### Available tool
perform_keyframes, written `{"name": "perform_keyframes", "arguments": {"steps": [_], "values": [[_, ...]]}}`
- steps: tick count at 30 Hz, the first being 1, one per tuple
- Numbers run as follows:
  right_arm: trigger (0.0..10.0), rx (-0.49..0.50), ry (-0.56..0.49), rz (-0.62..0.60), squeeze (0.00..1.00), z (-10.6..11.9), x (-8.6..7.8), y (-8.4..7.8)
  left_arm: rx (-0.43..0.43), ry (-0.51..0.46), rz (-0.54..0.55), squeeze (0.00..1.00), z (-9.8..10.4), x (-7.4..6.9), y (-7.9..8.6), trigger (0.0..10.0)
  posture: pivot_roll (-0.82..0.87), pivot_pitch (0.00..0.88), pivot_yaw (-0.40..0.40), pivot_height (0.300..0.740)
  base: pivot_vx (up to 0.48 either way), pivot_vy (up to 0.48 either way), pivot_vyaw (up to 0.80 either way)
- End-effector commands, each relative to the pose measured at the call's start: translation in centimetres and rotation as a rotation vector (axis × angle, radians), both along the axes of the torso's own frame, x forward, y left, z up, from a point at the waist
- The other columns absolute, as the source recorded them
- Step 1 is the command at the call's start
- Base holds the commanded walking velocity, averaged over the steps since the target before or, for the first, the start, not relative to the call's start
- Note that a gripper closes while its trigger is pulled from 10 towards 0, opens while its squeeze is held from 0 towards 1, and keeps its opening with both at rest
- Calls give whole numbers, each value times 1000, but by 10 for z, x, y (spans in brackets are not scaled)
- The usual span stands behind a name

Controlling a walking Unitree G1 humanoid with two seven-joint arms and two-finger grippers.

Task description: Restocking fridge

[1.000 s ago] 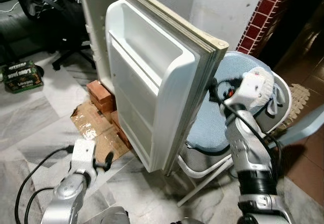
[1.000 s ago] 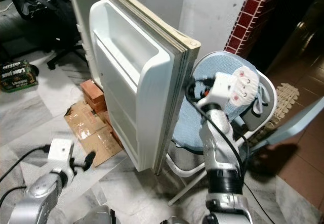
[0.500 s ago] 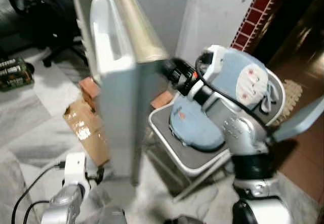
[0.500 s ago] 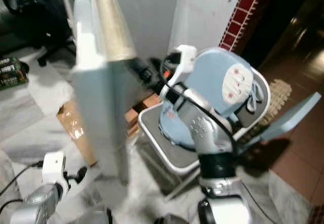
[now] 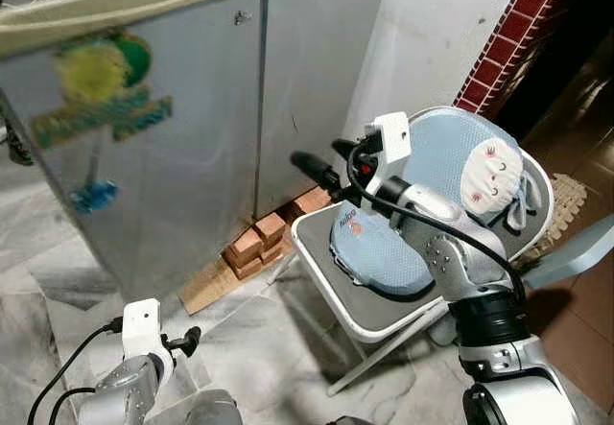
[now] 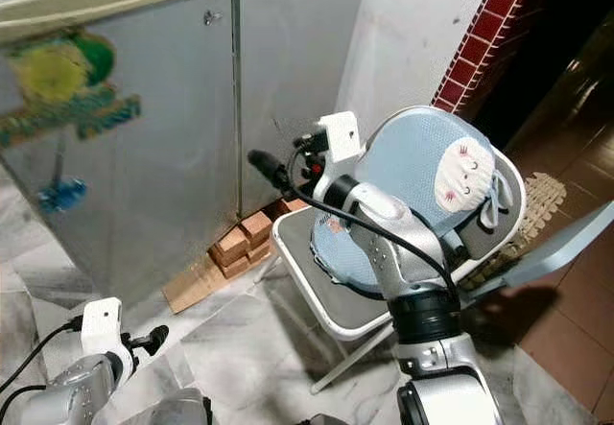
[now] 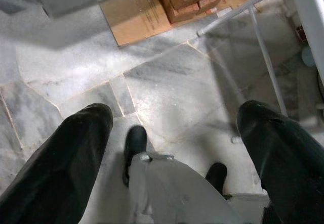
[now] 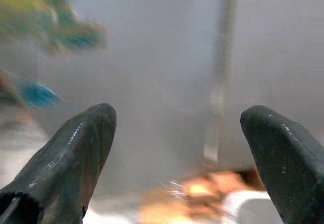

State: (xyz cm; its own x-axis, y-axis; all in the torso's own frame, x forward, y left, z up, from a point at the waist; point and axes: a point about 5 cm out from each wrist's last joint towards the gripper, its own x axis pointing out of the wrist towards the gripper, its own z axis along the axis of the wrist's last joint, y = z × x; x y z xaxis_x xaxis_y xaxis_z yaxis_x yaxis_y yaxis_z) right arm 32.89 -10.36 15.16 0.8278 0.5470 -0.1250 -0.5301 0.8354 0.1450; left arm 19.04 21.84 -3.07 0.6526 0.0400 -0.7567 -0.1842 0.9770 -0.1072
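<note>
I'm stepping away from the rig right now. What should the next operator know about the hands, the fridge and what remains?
Right hand: open, holding nothing, raised toward the fridge door, close to its edge over the folding chair.
Left hand: open, holding nothing, hanging low over the marble floor.
Fridge: door is still partly open, swinging shut; sticker side faces out. It stands on bricks and cardboard.
Under way: door closing.
Left: check the door has sealed, then draw the right arm back.
</note>
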Motion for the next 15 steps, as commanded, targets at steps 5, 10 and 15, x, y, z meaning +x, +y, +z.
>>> {"name": "perform_keyframes", "arguments": {"steps": [5,10,15], "values": [[10000,-131,74,-335,0,-52,-18,-54,158,-268,-58,0,29,24,3,10000,130,0,-99,740,0,0,0],[10000,-157,101,-446,0,-72,-36,-71,172,-403,-132,0,50,38,-9,10000,121,0,-89,740,0,0,0],[10000,-151,127,-565,0,-88,-56,-85,167,-519,-230,0,70,55,-28,10000,103,0,-71,740,0,73,0]]}}
